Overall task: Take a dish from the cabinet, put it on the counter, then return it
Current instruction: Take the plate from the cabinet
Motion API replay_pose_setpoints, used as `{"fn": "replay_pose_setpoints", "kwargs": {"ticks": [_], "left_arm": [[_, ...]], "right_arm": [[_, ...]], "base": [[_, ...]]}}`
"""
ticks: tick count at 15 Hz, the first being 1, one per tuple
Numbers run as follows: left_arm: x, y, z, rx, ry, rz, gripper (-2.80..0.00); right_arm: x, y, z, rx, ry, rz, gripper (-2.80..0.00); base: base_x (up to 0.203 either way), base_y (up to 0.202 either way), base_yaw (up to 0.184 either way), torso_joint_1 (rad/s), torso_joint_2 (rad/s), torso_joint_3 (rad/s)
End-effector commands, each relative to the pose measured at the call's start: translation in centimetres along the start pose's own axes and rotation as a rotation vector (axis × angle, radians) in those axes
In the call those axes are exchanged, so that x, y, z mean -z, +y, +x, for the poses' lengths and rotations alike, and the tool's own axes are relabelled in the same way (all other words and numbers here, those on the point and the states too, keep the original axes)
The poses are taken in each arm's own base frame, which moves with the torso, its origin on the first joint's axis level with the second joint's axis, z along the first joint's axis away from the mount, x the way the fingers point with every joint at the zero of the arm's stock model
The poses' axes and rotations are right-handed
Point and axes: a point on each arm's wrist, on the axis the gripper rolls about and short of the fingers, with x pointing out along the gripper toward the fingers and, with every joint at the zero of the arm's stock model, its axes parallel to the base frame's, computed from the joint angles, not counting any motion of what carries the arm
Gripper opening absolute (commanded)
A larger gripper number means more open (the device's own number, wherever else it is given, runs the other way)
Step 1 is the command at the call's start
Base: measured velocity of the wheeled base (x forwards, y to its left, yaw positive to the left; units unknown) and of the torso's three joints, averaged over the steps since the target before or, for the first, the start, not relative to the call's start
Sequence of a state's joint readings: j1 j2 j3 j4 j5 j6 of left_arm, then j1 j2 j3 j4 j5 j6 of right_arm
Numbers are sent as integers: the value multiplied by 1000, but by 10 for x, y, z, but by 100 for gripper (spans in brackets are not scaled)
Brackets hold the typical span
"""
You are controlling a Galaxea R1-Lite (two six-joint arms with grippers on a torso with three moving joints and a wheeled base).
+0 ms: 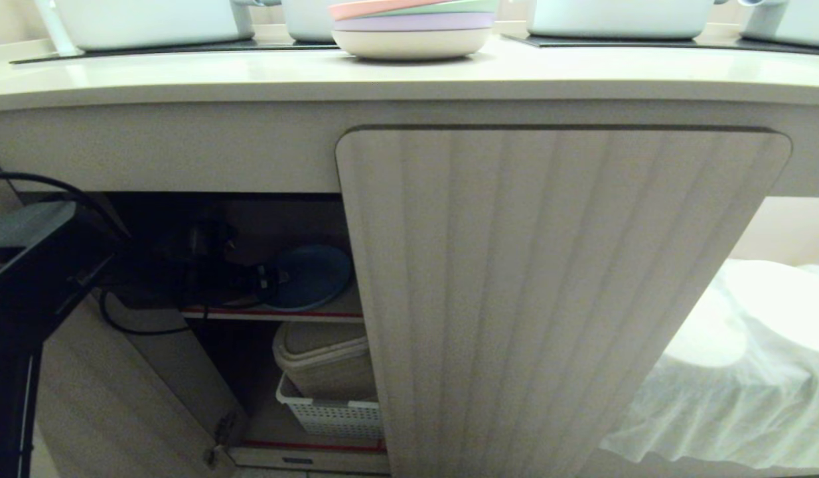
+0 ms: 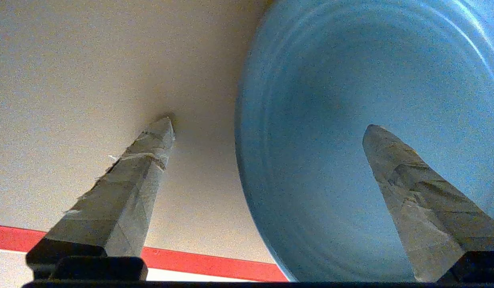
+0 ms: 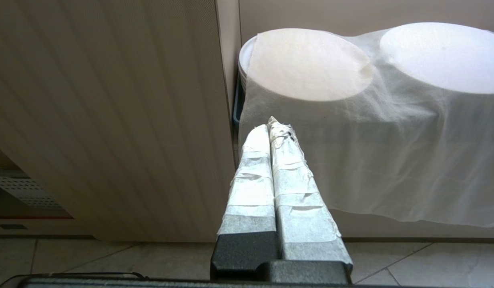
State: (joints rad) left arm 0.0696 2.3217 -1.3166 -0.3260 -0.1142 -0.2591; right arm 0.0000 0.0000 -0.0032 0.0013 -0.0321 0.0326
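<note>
Cabinet (image 1: 555,279) shelf, blue dish (image 2: 351,120), left pincer (image 2: 267,128) spread beside it

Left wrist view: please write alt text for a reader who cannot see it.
The open left gripper straddles the edge of the blue dish, one finger over the dish and the other over the beige shelf. A red strip edges the shelf.

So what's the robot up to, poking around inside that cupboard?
It is reaching its left arm into the open cabinet toward a blue plate lying on the inner shelf. The left gripper has its jaws wide open, one finger over the plate and one beside it, not gripping. The right gripper is shut, idle outside by the closed door. A stack of pastel plates sits on the counter.
</note>
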Motion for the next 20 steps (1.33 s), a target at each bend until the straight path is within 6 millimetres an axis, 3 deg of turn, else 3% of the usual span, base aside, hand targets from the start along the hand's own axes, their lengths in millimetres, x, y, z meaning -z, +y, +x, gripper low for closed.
{"fn": "replay_pose_setpoints", "kwargs": {"ticks": [1,7,8,20], "left_arm": [[2,0,2,0,5,-2,0],[2,-1,2,1,7,0,0],[2,-1,2,1,6,0,-280],[1,-3,1,4,2,2,-280]], "right_arm": [[0,0,0,-1,0,0,-280],[0,0,0,0,0,0,-280],[0,0,0,0,0,0,-280],[0,0,0,0,0,0,-280]], "base": [[0,0,0,0,0,0],[0,0,0,0,0,0],[0,0,0,0,0,0],[0,0,0,0,0,0]]}}
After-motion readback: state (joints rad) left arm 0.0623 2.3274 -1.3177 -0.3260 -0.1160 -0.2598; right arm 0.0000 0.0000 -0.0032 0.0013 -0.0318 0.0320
